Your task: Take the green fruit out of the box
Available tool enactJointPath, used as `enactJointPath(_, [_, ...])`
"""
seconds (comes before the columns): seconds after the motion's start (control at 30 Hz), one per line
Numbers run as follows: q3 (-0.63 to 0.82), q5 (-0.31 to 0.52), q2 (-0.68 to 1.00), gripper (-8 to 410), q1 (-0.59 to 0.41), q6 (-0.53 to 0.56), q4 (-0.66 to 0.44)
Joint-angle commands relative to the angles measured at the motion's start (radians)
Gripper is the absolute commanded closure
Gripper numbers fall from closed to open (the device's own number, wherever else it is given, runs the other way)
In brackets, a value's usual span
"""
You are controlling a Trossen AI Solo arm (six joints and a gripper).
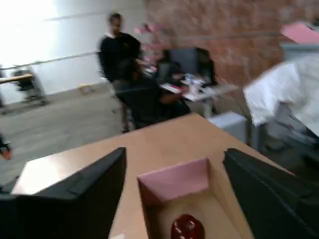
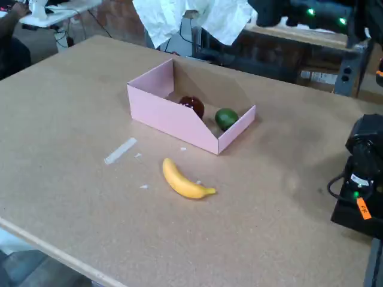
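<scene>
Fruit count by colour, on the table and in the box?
Green: 1, green fruit, in the box
Dark red: 1, red fruit, in the box
Yellow: 1, banana, on the table outside the box
Total: 3

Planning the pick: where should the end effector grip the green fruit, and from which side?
Grip the green fruit across its round middle, coming straight down from above. It sits low in the box, close to the low front corner with the dark red fruit alongside, so a side approach would probably hit a wall.
</scene>
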Motion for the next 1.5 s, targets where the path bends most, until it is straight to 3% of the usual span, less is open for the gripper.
enactJointPath(0.0, [0.098, 0.052, 0.116, 88, -0.002, 0.132, -0.108])
enactJointPath(0.2, [0.216, 0.121, 0.296, 88, -0.005, 0.207, -0.218])
enactJointPath(0.37, [0.268, 0.155, 0.418, 88, -0.012, 0.282, -0.228])
enactJointPath(0.67, [0.269, 0.154, 0.514, 88, -0.105, 0.405, -0.327])
enactJointPath(0.9, [0.264, 0.112, 0.541, 88, -0.124, 0.480, -0.330])
enactJointPath(1.1, [0.264, -0.035, 0.591, 88, -0.149, 0.505, -0.321])
enactJointPath(1.47, [0.264, 0.039, 0.748, 88, -0.174, 0.461, -0.315])
